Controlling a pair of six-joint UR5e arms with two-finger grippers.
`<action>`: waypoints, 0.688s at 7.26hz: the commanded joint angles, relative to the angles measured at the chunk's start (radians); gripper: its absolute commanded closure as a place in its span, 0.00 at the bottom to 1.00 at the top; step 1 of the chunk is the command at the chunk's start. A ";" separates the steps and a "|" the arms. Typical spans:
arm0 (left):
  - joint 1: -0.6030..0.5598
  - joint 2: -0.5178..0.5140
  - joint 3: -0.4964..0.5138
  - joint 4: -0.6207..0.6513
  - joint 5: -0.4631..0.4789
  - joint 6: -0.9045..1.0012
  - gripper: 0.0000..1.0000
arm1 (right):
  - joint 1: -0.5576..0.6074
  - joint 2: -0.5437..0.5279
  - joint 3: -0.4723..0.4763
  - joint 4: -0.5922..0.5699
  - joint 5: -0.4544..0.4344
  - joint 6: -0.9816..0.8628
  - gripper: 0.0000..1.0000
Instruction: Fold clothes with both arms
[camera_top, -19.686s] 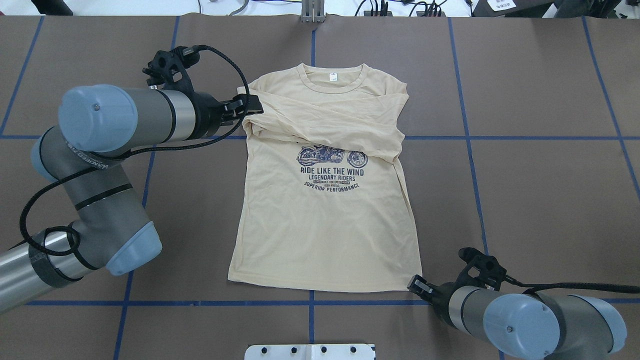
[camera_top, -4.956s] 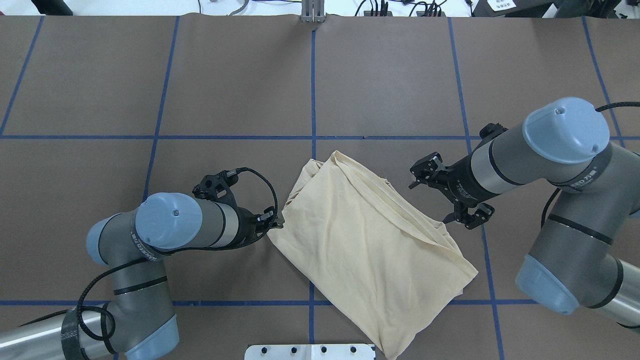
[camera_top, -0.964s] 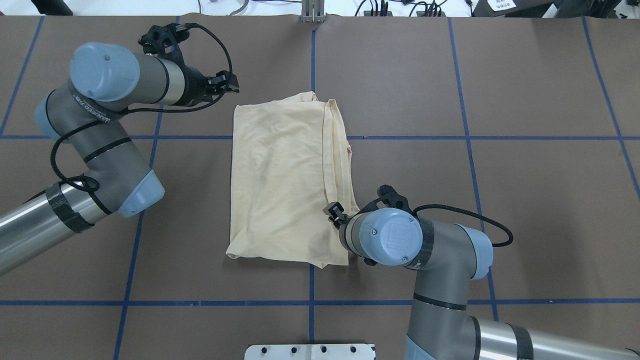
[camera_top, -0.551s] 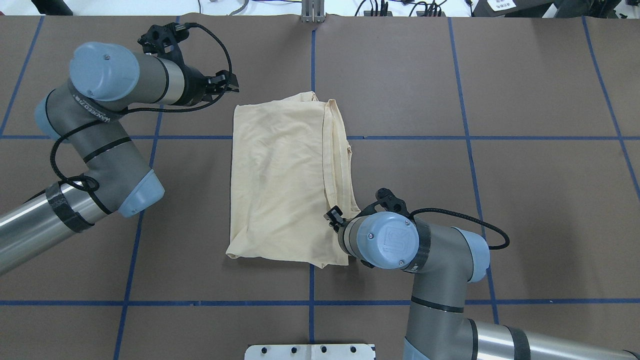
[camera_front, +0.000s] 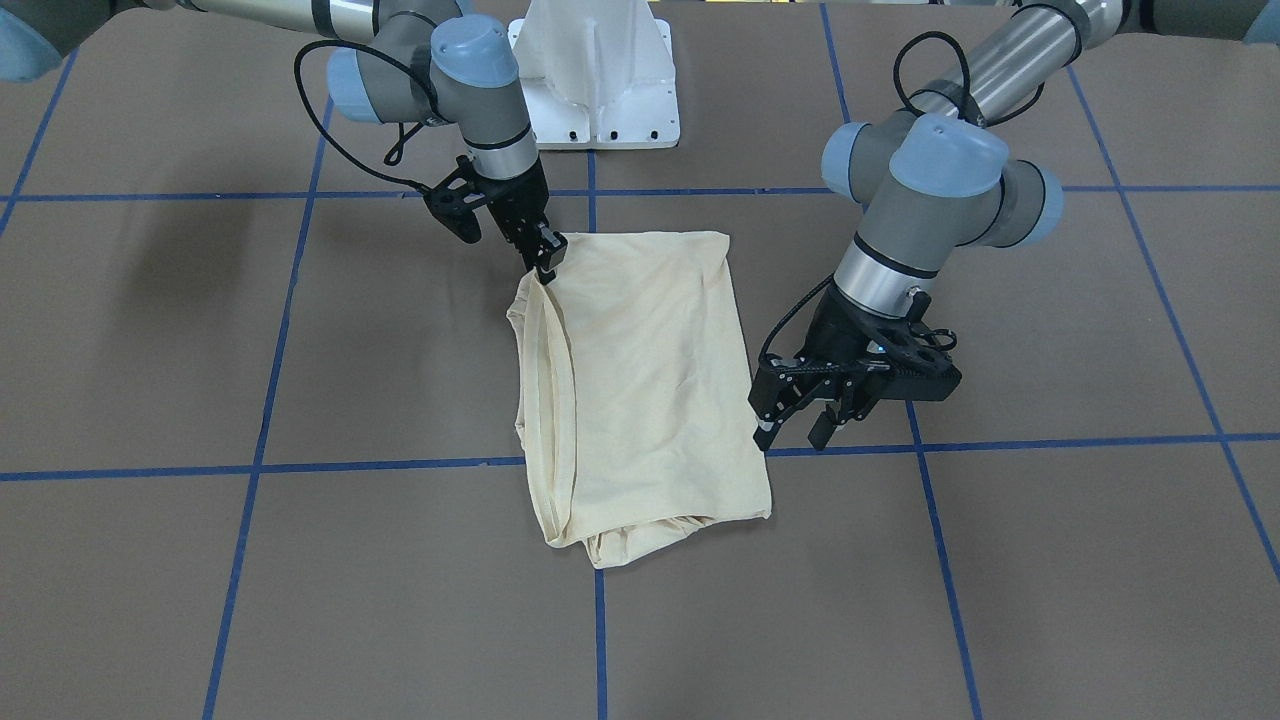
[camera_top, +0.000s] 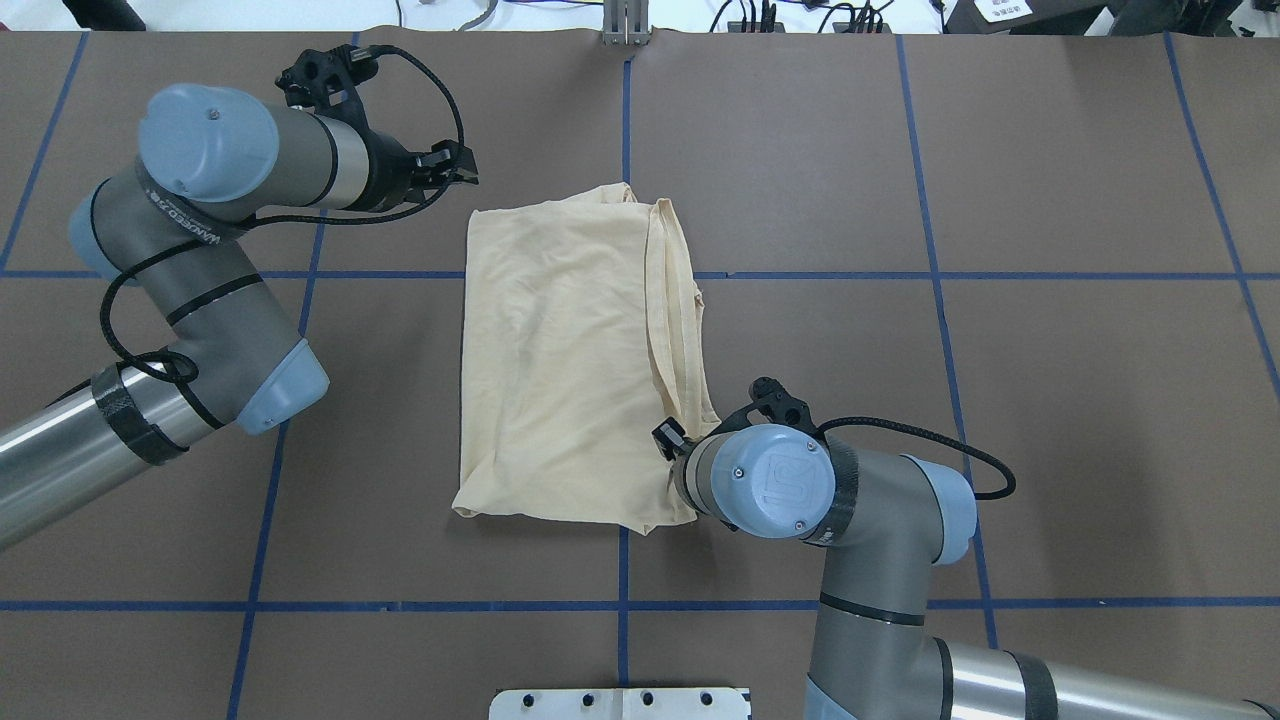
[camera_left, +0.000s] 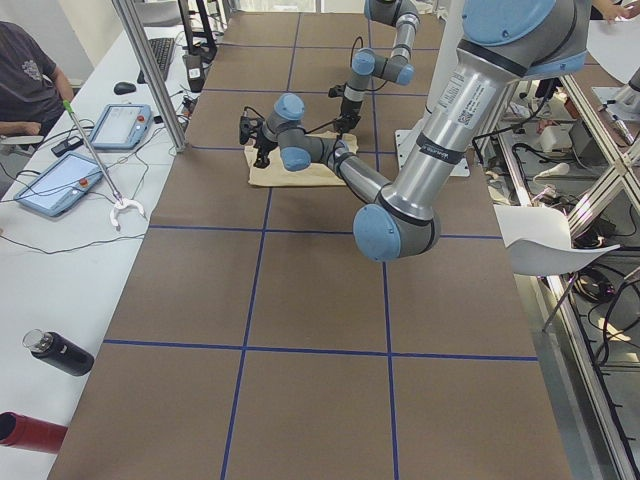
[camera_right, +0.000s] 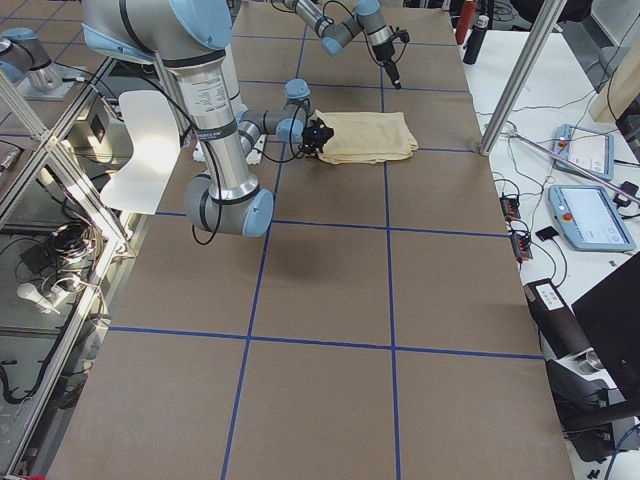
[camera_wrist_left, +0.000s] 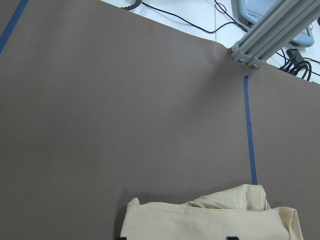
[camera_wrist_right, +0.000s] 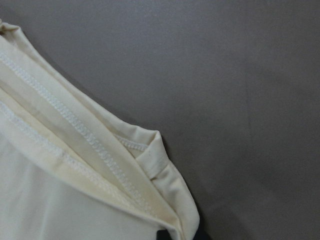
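Two grippers flank the folded T-shirt (camera_top: 560, 350) on the table (camera_top: 1050, 400): the right gripper (camera_front: 545, 265) is closing on one hemmed corner, likely to lift a fold; the left gripper (camera_front: 790, 436) hangs spread, empty, beside the opposite corner.

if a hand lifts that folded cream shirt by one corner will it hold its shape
Probably not: the shirt lies in soft wrinkles with loose stacked hems, so it would likely droop and unfold. It looks thin, so likely light. Its matte knit probably grips well.
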 joint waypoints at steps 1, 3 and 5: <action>0.000 0.000 0.000 0.000 -0.002 0.000 0.27 | 0.000 0.000 0.009 0.000 0.000 0.001 1.00; 0.000 0.020 -0.012 0.000 -0.002 -0.003 0.27 | 0.004 -0.014 0.037 -0.011 0.003 -0.001 1.00; 0.069 0.174 -0.214 -0.006 0.006 -0.182 0.06 | 0.006 -0.058 0.102 -0.012 0.006 -0.001 1.00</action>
